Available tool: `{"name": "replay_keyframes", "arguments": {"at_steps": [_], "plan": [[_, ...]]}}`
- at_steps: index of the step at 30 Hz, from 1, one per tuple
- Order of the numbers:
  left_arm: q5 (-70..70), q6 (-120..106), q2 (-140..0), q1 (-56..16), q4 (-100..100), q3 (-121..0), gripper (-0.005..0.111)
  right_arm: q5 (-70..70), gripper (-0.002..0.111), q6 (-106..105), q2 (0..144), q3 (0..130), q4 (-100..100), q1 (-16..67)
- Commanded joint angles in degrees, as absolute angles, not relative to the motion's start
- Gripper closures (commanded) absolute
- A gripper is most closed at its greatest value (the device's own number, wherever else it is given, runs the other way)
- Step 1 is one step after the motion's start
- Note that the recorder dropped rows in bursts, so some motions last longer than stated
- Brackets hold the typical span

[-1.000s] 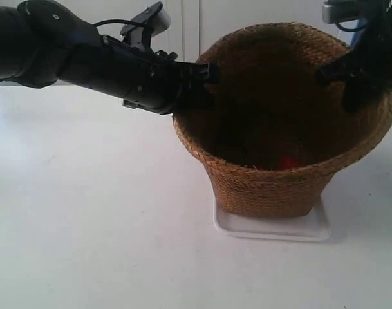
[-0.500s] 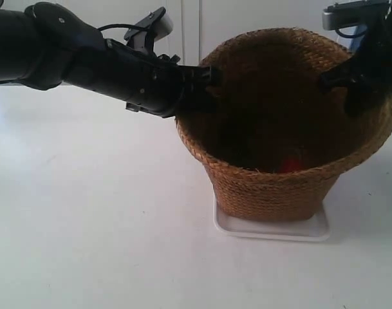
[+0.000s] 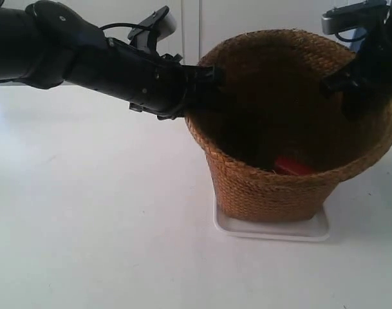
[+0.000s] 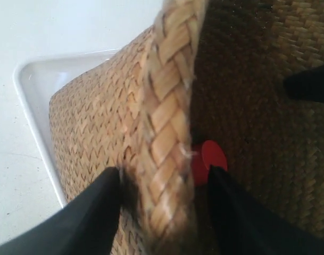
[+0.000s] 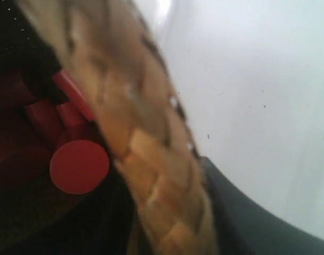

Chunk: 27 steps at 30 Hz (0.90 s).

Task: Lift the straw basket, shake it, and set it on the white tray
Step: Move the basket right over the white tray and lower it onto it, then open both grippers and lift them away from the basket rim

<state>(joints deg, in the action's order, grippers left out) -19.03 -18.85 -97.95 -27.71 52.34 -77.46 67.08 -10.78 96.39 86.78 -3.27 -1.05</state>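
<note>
Short of the far edge of the bench (image 3: 86,212), is letting go of the straw basket (image 3: 273,187) at opposite sides of its flared rim, base down over the white tray (image 3: 273,230). Looks to be the last step, the setting down: seems seated on the tray or a shade above it, cannot tell which from these views. Leaves a strip of the tray's low rim showing on the side toward the near edge of the bench, and one rounded corner in the left wrist view. Carries a red object (image 3: 292,166) loose in the dark bottom of the basket.

Calls next, by judgement, for making sure the base sits flat and wholly inside the tray's rim, then parting both hands further, just enough to clear the thick braid and drawing them up and away without snagging the straw or tipping the load. Risks dragging the tall basket off the shallow tray if one side lets go well before the other.

Opens the left hand (image 4: 162,179) on the braided rim, one finger by the outer wall and the other inside, spread wider than the braid is thick. Opens the right hand (image 5: 169,212) likewise, on the opposite side of the rim with dark fingers either side of the braid, though that view is blurred
</note>
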Motion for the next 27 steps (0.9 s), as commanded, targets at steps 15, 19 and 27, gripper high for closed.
{"name": "replay_keyframes", "arguments": {"at_steps": [15, 19, 27], "plan": [[-20.56, -19.92, -97.67, -25.78, 53.05, -77.48, 0.043, 65.83, 0.047, -11.67, 96.66, 86.53, -3.40, -1.28], [-20.67, -21.34, -97.67, -25.19, 52.76, -77.48, 0.043, 67.63, 0.047, -7.63, 96.66, 86.53, -3.40, -1.28], [-22.46, -22.88, -99.31, -25.32, 52.76, -81.87, 0.043, 69.96, 0.047, -4.08, 96.66, 86.53, -3.67, -1.28]]}}
